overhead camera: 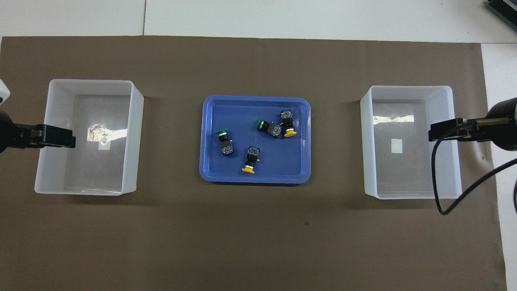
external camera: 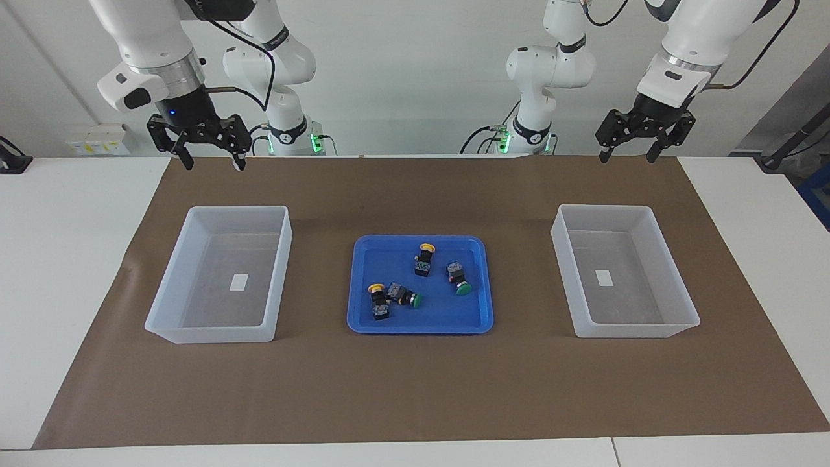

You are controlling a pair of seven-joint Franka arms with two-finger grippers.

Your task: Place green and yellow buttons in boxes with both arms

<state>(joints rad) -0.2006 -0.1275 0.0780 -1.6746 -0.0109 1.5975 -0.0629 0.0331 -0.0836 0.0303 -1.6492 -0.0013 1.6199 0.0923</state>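
Across the facing view, four small black-bodied push-button switches, two green-capped point(external camera: 459, 277) point(external camera: 406, 296) and two yellow-capped point(external camera: 424, 258) point(external camera: 378, 303), lie in a shallow blue plastic tray point(external camera: 363, 321) between two translucent whitish plastic bins point(external camera: 188, 334) point(external camera: 648, 331). High over the bins on the brown mat, the right pincer point(external camera: 211, 155) and left pincer point(external camera: 628, 150) both hang released, fingers spread, well apart from the buttons. White table point(external camera: 58, 259) flanks the mat; a pale wall stands at the robots' backs.

From overhead, the tray point(overhead camera: 210, 178) sits midway between the bins point(overhead camera: 80, 190) point(overhead camera: 412, 195), each with a small white label. The green caps point(overhead camera: 221, 131) point(overhead camera: 259, 123) and yellow caps point(overhead camera: 248, 169) point(overhead camera: 290, 132) show plainly. Both pincers point(overhead camera: 54, 136) point(overhead camera: 446, 130) enter edge-on, cut off by the frame, overlapping the bins' outer rims.
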